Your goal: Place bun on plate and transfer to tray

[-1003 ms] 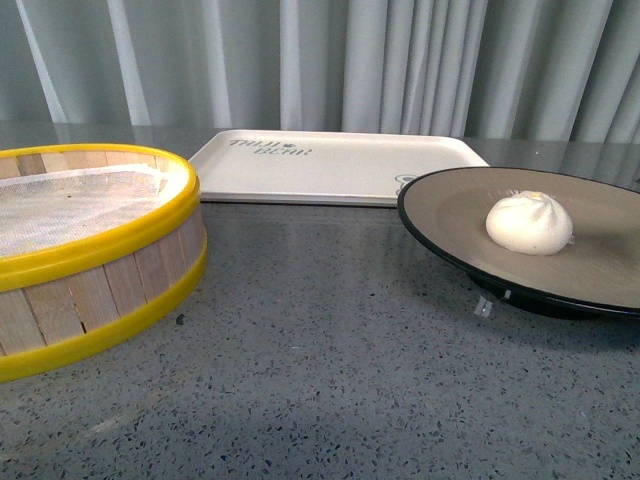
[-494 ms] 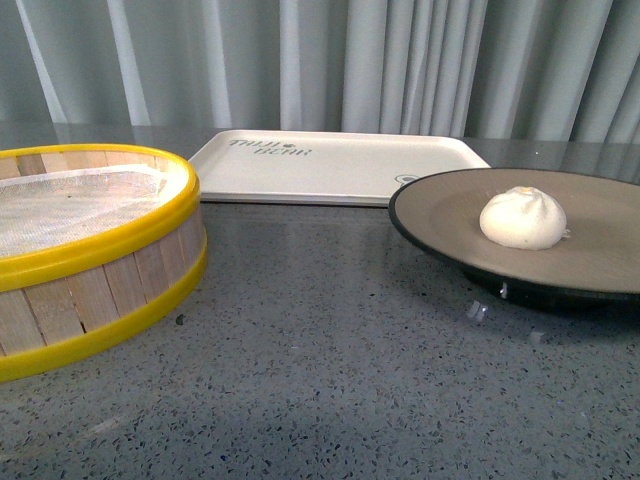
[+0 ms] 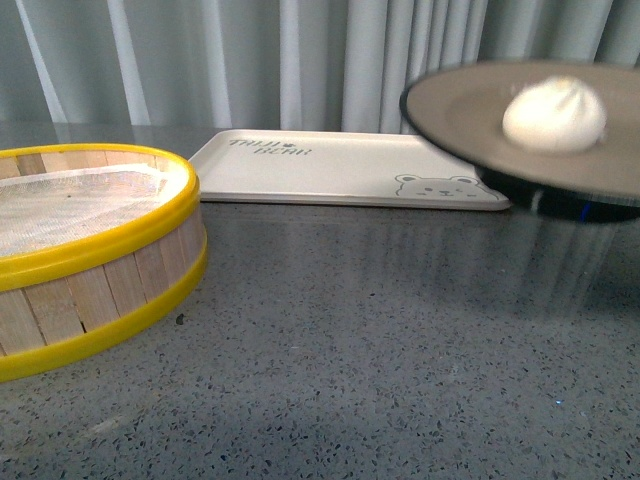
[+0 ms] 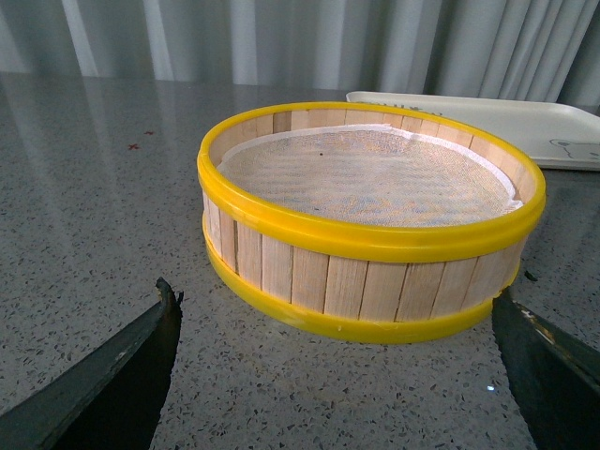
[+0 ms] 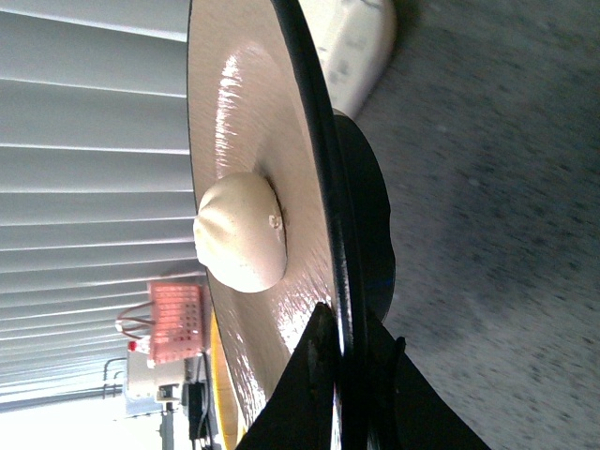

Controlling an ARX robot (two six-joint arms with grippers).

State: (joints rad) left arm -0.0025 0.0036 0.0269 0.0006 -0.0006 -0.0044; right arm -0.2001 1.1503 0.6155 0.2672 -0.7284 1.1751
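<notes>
Grey curtains hang behind our speckled worktop. Our right end effector pinches the black rim of the plate. The plate is up in the air over the far right side of the worktop. The bun sits on it, near the middle. The tray lies flat by the far edge, just beside and below the plate. Our left end effector is spread wide near the yellow basket, holding nothing. We think we should carry the plate level and slowly, so the soft bun does not roll. Then we set it flat inside the tray's raised edge.
</notes>
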